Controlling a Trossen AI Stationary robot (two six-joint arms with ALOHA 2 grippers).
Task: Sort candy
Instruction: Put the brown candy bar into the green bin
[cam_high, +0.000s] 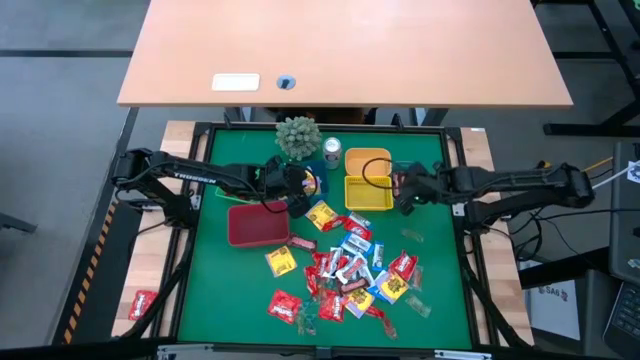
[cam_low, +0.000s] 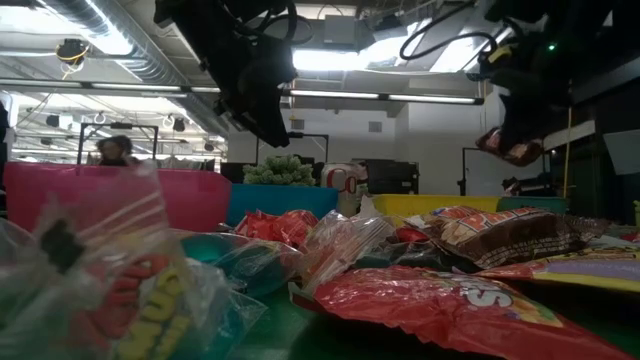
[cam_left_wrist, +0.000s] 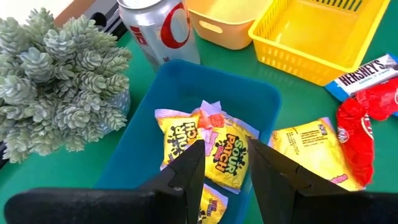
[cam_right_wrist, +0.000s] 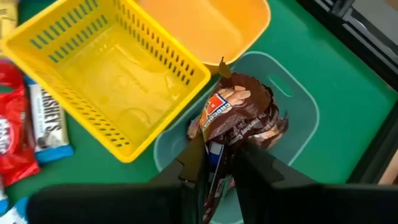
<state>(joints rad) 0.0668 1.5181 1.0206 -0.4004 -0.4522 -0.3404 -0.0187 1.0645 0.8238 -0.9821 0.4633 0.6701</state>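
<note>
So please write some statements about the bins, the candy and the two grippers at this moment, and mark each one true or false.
1. The right gripper holds a brown candy pack over the teal bin. True.
2. The yellow basket is full of candy. False: it is empty.
3. Yellow candy packs lie in the blue bin. True.
4. The left gripper grips a red pack. False: its fingers are open and hold nothing.

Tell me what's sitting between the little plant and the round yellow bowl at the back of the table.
A silver soda can stands between the plant and the round yellow bowl, seen in the high view.
</note>
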